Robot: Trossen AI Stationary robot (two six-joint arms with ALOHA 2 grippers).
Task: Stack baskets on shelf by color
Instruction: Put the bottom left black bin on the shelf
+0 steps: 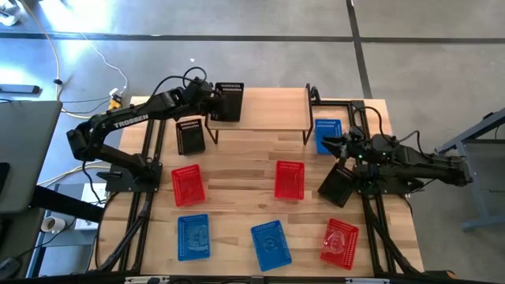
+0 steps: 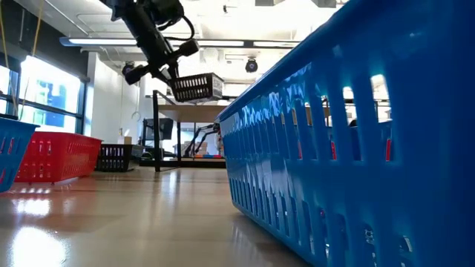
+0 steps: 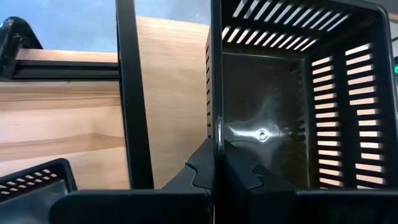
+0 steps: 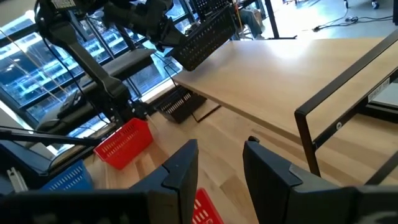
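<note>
My left gripper [image 1: 211,96] is shut on a black basket [image 1: 229,101] above the left end of the shelf [image 1: 268,109]; the low view shows this basket [image 2: 197,87] just over the plank. A second black basket [image 1: 190,136] rests on its base on the table beside the shelf's left leg. A third black basket [image 1: 338,185] lies by the right arm. My right gripper [image 1: 335,146] is open and holds nothing; it hovers next to a blue basket [image 1: 327,134] beyond the shelf's right end. Red baskets [image 1: 188,184] [image 1: 289,179] [image 1: 341,241] and blue baskets [image 1: 193,235] [image 1: 271,243] sit on the table. My left gripper [image 3: 217,165] pinches one side wall [image 3: 216,124] of the black basket at its rim. One finger [image 3: 252,177] is inside the basket and the other [image 3: 200,168] outside. The basket [image 4: 205,34] is lifted clear of the plank and slightly tilted.
The shelf's plank [image 4: 280,68] is bare beyond the held basket. Its thin black legs [image 3: 132,93] [image 4: 308,134] stand at both ends. A blue basket [image 2: 356,148] fills the near right of the low view. Cables and the arms' frames run along both table sides.
</note>
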